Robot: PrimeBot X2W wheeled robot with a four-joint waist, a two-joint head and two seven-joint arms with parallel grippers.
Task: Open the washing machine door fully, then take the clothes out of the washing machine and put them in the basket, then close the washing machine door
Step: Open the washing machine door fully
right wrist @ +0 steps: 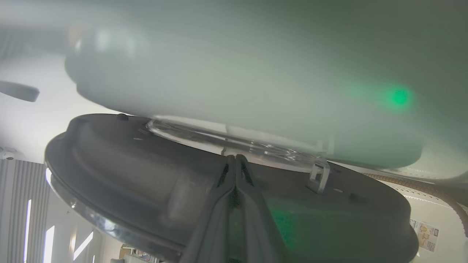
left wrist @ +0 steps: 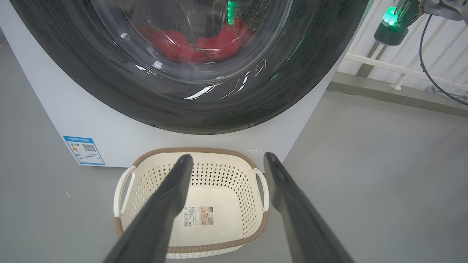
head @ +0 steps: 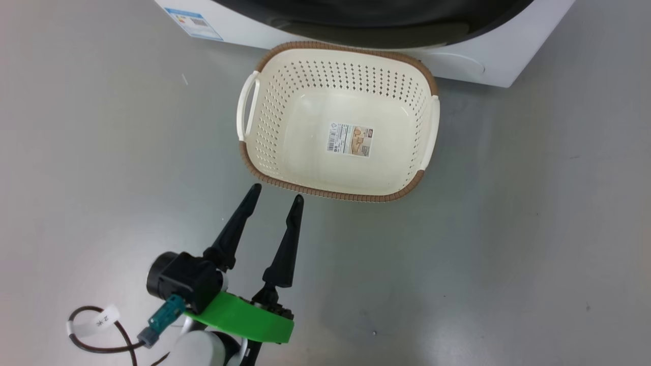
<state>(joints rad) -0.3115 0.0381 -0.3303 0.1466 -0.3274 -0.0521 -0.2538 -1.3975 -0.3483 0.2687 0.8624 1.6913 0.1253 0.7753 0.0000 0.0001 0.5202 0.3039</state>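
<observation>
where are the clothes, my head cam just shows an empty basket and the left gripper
observer: red clothes lie inside the washing machine, seen through the door glass in the left wrist view
operator: is the door open yet
observer: ajar at most; the right wrist view looks at its inner side, latch hook free
operator: and the other arm
observer: right gripper is shut, pointing at that inner side beside the glass bowl

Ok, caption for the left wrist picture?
Open left end effector faces empty basket; red clothes behind the washing machine door.
</observation>
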